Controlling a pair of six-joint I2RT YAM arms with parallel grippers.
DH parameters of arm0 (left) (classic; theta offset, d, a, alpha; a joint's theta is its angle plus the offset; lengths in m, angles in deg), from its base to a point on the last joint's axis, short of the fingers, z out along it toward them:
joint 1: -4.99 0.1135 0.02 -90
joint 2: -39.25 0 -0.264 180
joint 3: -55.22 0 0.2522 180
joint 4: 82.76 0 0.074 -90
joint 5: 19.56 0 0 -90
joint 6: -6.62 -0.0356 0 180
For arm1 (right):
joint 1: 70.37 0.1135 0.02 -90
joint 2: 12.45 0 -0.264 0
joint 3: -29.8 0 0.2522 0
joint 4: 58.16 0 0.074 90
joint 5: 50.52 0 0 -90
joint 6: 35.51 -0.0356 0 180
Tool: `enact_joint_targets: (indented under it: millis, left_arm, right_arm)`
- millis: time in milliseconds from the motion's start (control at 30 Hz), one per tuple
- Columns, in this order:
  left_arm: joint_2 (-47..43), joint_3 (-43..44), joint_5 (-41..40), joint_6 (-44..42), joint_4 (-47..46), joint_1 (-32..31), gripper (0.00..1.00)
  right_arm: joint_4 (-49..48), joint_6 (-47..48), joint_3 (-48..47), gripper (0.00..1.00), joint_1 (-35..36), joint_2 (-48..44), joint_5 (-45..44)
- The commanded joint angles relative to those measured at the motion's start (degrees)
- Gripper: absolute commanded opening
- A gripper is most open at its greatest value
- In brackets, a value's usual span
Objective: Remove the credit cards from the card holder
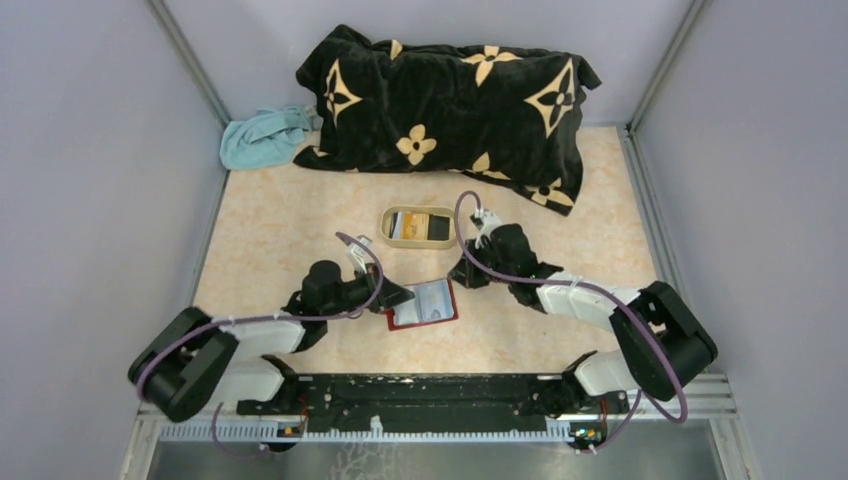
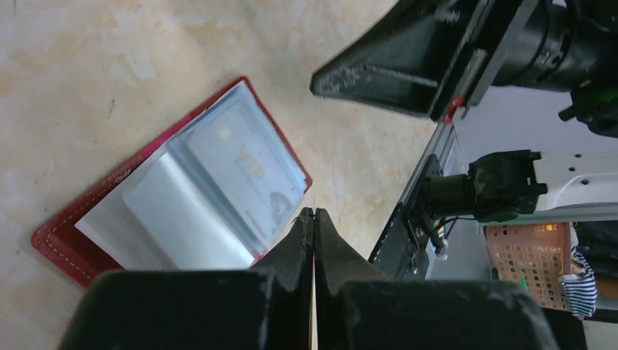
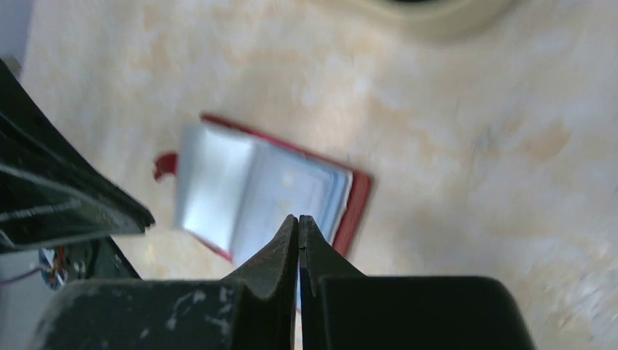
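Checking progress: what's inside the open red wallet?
One pale card marked VIP shows through clear plastic in the wallet; the facing page looks empty. Anything tucked underneath is covered.

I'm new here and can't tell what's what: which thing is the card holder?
Start at the big black flowered cushion at the back, then come forward to the beige oval tray. The card holder lies open just nearer than the tray: it is the only dark red thing, pale blue-grey inside.

"VIP" on pale card [image 2: 244, 164] inside card holder [image 2: 64, 235].
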Motion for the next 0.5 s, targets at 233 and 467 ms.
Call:
enact_joint_targets:
  millis: [233, 467]
  left_arm:
    - [20.62, -1.56, 1.28, 5.49, -21.90, -3.64, 0.00]
    - [26.21, -2.18, 0.67, 6.38, -25.58, -3.74, 0.00]
  right_arm:
    - [-7.89, -5.93, 7.57, 0.00, 6.20, -2.69, -4.12]
    - [-9.36, -5.68, 8.53, 0.00, 6.82, 0.46, -4.94]
